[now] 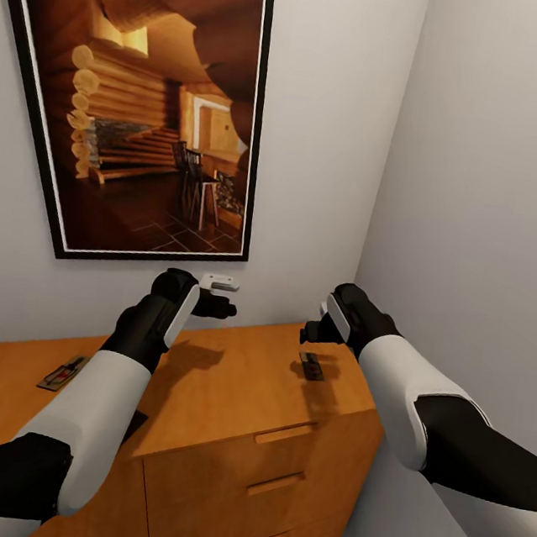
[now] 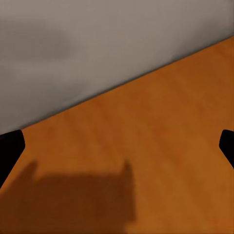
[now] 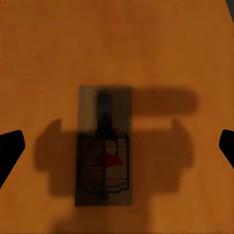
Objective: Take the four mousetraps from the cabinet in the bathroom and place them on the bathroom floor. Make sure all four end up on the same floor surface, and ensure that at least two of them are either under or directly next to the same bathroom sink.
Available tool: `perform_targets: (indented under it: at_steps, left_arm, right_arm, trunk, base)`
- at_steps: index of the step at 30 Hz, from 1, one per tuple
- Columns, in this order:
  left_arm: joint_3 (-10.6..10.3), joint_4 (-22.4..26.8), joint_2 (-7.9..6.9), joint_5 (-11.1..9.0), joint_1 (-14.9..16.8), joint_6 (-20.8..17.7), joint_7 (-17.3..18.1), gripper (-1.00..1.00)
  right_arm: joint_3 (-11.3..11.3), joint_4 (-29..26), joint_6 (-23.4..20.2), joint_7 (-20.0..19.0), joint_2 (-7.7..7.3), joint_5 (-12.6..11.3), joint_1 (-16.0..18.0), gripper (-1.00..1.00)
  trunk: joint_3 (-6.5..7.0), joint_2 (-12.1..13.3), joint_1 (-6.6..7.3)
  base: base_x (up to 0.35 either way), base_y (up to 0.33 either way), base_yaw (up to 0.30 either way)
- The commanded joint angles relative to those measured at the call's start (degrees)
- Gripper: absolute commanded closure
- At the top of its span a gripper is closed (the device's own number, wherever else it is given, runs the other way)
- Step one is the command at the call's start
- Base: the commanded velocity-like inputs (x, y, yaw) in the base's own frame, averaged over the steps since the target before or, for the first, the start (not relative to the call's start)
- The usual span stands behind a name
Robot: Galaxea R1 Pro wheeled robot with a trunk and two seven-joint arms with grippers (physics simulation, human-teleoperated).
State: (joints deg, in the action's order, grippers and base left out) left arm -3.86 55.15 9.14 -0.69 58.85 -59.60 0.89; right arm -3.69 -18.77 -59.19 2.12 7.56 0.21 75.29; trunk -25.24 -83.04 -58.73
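My right gripper (image 3: 117, 141) hovers, jaws spread, over a mousetrap (image 3: 104, 146) near the cabinet (image 1: 236, 383) edge; a careless descent could knock it off. Left gripper (image 2: 117, 146) is spread, empty.

Cabinet (image 1: 236, 383) top mostly bare; walls (image 1: 486, 161) close behind and right; mousetrap (image 1: 312, 365) unobstructed from above

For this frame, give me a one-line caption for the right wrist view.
Open right end effector poised directly above a mousetrap lying flat on the orange-brown cabinet top, its shadow falling across the trap.
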Motion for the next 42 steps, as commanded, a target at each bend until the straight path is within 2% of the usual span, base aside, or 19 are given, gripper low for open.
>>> perform_targets:
  at_steps: [1, 30, 42]
  left_arm:
    - [-0.01, 0.04, 0.0, -0.03, 0.04, -0.23, 0.08, -1.0]
    - [-0.01, -0.03, 0.05, -1.0, 0.04, -0.31, 0.08, -1.0]
    - [-0.01, -0.04, 0.86, -1.16, 0.04, -0.34, 0.11, -1.0]
  right_arm:
    - [-0.28, -0.05, -0.25, 0.08, -0.01, -0.03, 0.04, -1.0]
    - [-0.26, 0.0, 0.55, -1.73, -0.35, -0.12, 0.04, -1.0]
    - [-0.28, -0.01, 0.57, -1.79, -0.35, -0.04, 0.04, -1.0]
  trunk:
    - [-0.07, -0.04, 0.0]
    - [-0.07, -0.04, 0.0]
    - [-0.07, -0.04, 0.0]
  base:
    - [0.0, 0.0, 0.0]
    - [0.0, 0.0, 0.0]
    - [0.0, 0.0, 0.0]
